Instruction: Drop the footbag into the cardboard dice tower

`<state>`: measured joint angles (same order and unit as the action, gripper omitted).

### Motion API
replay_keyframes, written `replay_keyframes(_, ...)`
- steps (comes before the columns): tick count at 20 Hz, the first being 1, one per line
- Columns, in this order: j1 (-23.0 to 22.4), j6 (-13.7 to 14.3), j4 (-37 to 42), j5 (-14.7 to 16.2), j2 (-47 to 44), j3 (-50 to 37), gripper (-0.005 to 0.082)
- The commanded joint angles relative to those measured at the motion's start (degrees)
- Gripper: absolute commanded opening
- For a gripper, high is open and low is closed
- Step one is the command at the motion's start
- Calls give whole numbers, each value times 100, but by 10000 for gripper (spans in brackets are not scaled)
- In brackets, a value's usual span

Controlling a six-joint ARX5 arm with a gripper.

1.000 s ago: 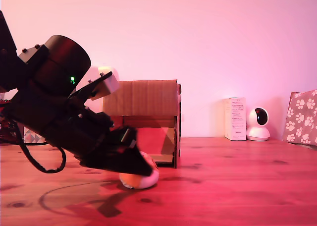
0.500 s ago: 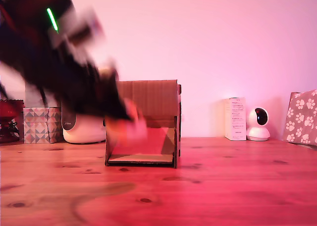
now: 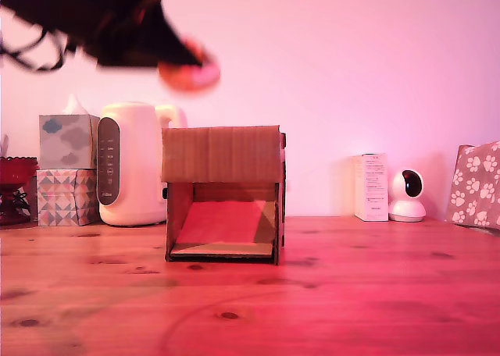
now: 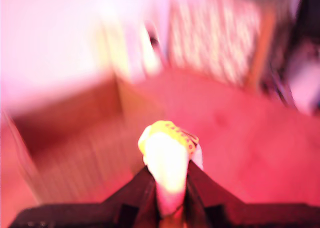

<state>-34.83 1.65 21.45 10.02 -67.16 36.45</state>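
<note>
- The footbag (image 3: 190, 74) has come up off the surface (image 3: 351, 293) in the last second: it lay low in front of the cardboard dice tower (image 3: 223, 192) with the gripper (image 3: 181, 63) bent over it, and now it hangs high, above the tower's roofline and towards the exterior view's left of its top.
- The fingers (image 4: 139, 188) are closed on the footbag (image 4: 167, 160); the wrist view shows the two dark tips pinching its lower part, with the yellow-and-white bulk bulging out past them (the picture is smeared by motion, so the panels are hard to read).
- For the task, I judge the pick done and the carry under way; what remains is to bring the footbag over the tower's top opening, which the wrist view shows, blurred, at its left, and let go.
- Squeezed, the footbag looks slightly elongated, its long axis running along the fingers and pointing away from the wrist, down towards the exterior view's right, roughly at the tower.
- The tower's wide front gap and sloped ramp face the exterior camera.
</note>
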Motion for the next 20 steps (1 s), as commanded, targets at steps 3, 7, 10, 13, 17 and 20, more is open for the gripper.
replay_keyframes(3,22,42,612,-306,-201,195,-13)
replay_keyframes(7,289,101,339,-273,-739,1005,-11)
replay_keyframes(10,424,96,-588,-116,-1410,1947,-11)
replay_keyframes(13,573,101,-1497,31,-2144,2935,-11)
replay_keyframes(17,693,98,-2280,168,-2924,3904,-11)
replay_keyframes(20,748,103,-2450,170,-3287,4275,-11)
